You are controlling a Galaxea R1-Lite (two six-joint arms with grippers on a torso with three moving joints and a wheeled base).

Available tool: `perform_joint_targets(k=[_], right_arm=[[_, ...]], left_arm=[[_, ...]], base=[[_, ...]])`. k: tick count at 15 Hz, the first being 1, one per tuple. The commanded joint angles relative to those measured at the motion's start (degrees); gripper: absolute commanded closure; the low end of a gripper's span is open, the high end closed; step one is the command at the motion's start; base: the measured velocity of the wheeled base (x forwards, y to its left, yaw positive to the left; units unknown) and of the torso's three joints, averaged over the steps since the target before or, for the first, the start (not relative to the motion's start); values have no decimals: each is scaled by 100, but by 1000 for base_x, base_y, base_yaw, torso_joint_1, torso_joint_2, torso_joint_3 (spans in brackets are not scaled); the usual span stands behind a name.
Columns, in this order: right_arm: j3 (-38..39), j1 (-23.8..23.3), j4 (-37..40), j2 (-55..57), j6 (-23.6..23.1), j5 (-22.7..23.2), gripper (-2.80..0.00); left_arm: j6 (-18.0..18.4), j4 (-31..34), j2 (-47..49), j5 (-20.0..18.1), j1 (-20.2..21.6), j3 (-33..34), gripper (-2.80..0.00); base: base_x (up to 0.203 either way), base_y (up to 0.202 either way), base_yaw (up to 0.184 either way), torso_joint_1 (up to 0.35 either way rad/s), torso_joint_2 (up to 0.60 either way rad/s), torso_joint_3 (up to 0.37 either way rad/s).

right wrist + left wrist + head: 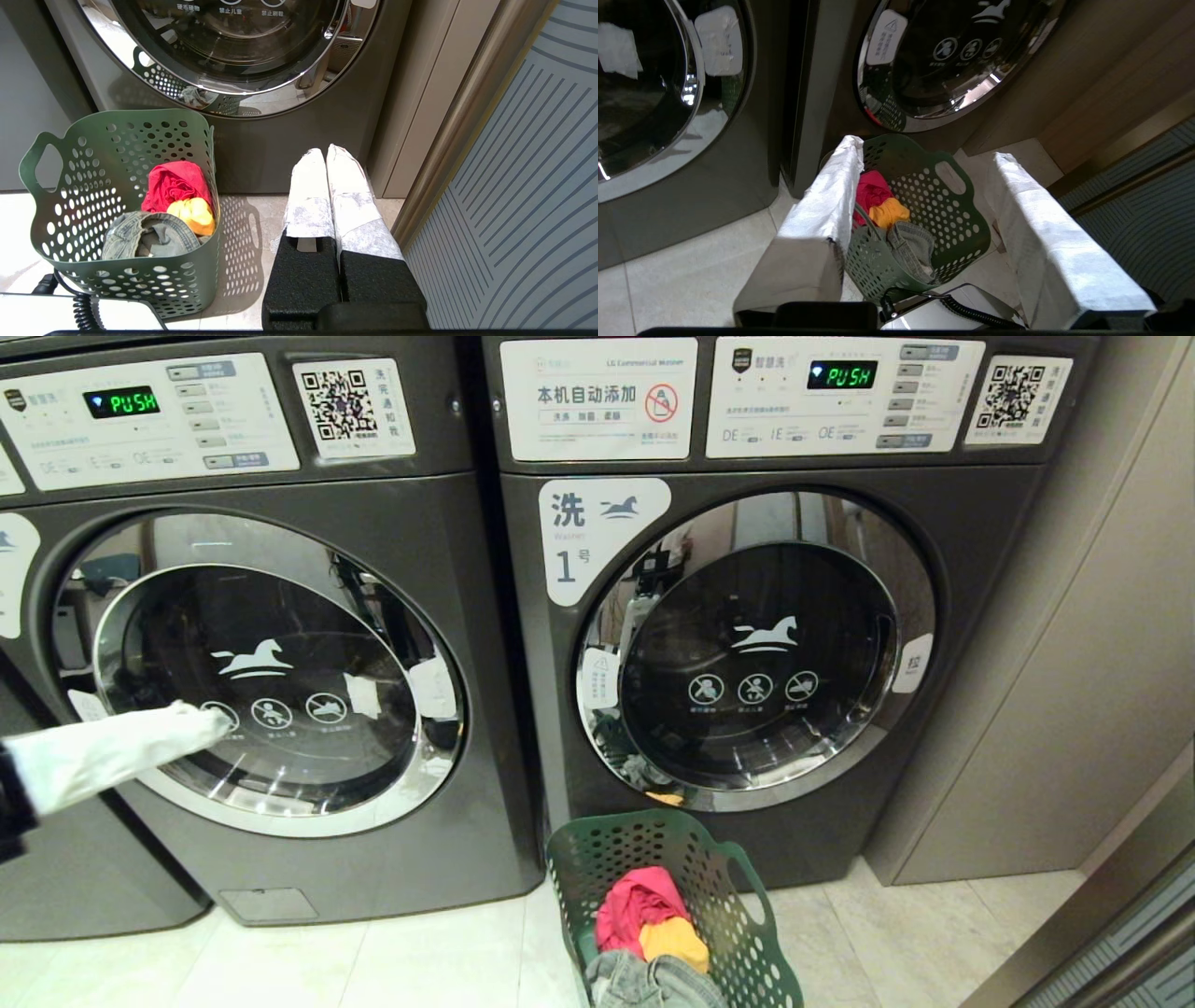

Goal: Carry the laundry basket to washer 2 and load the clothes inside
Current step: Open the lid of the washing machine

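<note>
Right wrist view alone: right fingers [327,156] pressed together beside the laundry basket [70,186]; left fingers [924,163] out of view

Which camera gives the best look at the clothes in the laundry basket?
The right wrist view: it shows the whole laundry basket and the clothes inside. The head view cuts the basket at the picture's edge; in the left wrist view a finger hides part.
</note>
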Motion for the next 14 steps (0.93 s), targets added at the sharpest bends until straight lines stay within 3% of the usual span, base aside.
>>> perform_joint_targets(k=[1,4,8,11,14], right_arm=[[0,1,-5,5,-6,0,0],[-1,1,-5,5,64,5,0],[-2,1,-14,5,209,-9,0],[-9,1,-14,5,205,-9,0],[-9,1,-14,5,205,-9,0]], left_arm=[[17,-990,1494,144,60,286,-280],[221,-1920,2732,729,109,378,-280],[369,-3717,4327,1505,212,319,-280],[885,-5576,5428,1371,231,283,-280],[1061,-6319,5873,1143,127,121,-280]], base=[[0,0,0,0,0,0],[0,0,0,0,0,0],[0,0,0,0,0,0],[0,0,0,0,0,0],[0,0,0,0,0,0]])
